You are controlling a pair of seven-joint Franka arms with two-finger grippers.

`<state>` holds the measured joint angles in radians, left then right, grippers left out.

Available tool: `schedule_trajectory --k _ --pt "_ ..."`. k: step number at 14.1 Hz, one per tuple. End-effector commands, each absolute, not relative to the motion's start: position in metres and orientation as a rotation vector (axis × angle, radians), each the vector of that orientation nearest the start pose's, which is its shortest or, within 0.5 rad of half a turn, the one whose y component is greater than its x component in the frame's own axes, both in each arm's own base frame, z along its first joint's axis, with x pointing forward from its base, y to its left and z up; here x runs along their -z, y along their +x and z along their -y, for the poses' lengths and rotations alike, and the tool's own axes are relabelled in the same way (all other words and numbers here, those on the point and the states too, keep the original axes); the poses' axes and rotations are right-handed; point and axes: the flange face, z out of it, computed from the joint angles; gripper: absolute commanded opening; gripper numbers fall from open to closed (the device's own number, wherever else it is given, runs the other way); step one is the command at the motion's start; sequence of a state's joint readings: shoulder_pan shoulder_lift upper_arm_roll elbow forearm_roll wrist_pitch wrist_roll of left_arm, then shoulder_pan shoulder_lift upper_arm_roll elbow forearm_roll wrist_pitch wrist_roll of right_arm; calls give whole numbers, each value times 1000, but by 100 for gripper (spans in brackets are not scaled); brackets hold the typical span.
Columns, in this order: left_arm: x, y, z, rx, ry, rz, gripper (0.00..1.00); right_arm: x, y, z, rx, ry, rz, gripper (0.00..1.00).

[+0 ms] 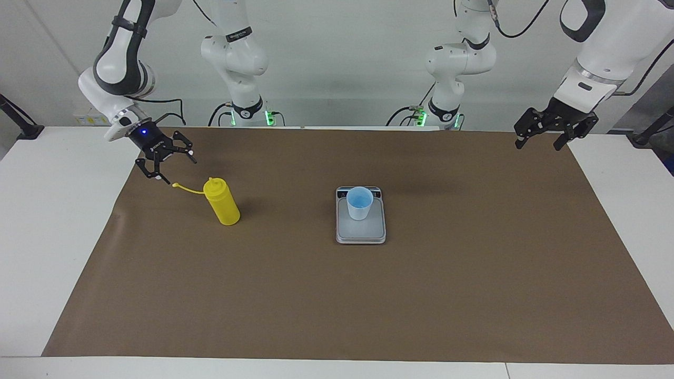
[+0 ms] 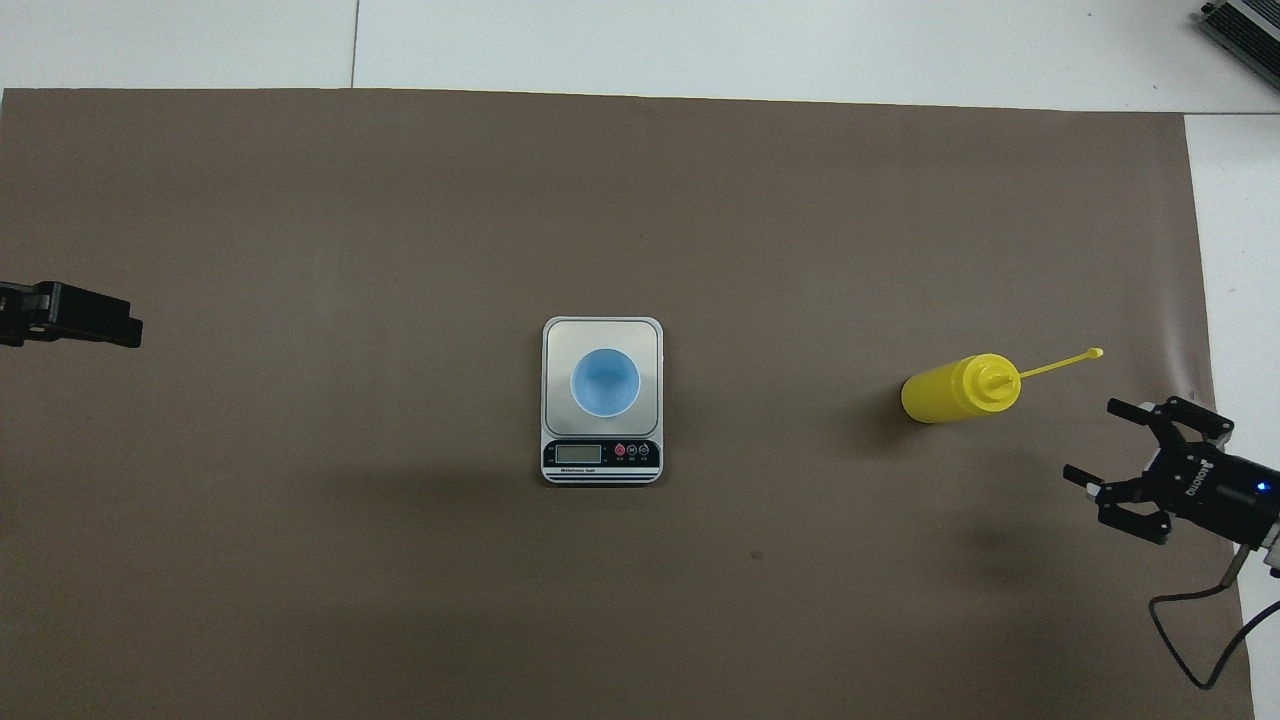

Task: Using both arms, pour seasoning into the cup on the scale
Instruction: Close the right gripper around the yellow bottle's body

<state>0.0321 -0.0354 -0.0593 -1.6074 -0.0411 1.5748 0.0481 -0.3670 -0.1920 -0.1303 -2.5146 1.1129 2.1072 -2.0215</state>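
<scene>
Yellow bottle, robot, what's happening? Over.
Right gripper open, hovering beside yellow bottle. Left gripper open, waiting. Cup on scale. Nothing blocking.

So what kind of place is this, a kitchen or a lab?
Most likely a robotics lab, not a kitchen: two white arms stand at a bare table covered with a brown mat, and only a scale, cup and yellow bottle are laid out.

- Robotics lab bench, not a kitchen: two white jointed arms (image 1: 237,58) bolted along the edge of a plain white table (image 1: 52,237), green status lights at their bases.
- Brown paper sheet (image 1: 337,295) taped flat over the table.
- Black cables trail from the arms; bare pale wall rises above the table.
- Dark equipment stands clamp at the table's two ends.
</scene>
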Motion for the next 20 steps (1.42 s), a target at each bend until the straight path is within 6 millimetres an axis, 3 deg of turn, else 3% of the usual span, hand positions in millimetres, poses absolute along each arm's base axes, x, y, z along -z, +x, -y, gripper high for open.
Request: schedule_trajectory --k 1,4,6,9,16,20 --pt "-628 541 17 -6 -3190 -130 100 -337 414 151 1083 -2239 966 100" --pt "-628 541 17 -6 -3190 -130 100 -337 427 126 1115 -2223 946 100" --pt "-629 541 17 -3 -3190 -130 100 -335 429 123 1136 -2233 963 100" --pt "-628 541 17 -6 -3190 -130 100 -311 435 112 1194 -2209 951 100" --pt "-629 541 17 -3 -3190 -130 100 -309 441 97 1214 -2205 976 100" --pt "-629 541 17 -3 -3190 -130 100 -298 446 77 1224 -2196 1008 100"
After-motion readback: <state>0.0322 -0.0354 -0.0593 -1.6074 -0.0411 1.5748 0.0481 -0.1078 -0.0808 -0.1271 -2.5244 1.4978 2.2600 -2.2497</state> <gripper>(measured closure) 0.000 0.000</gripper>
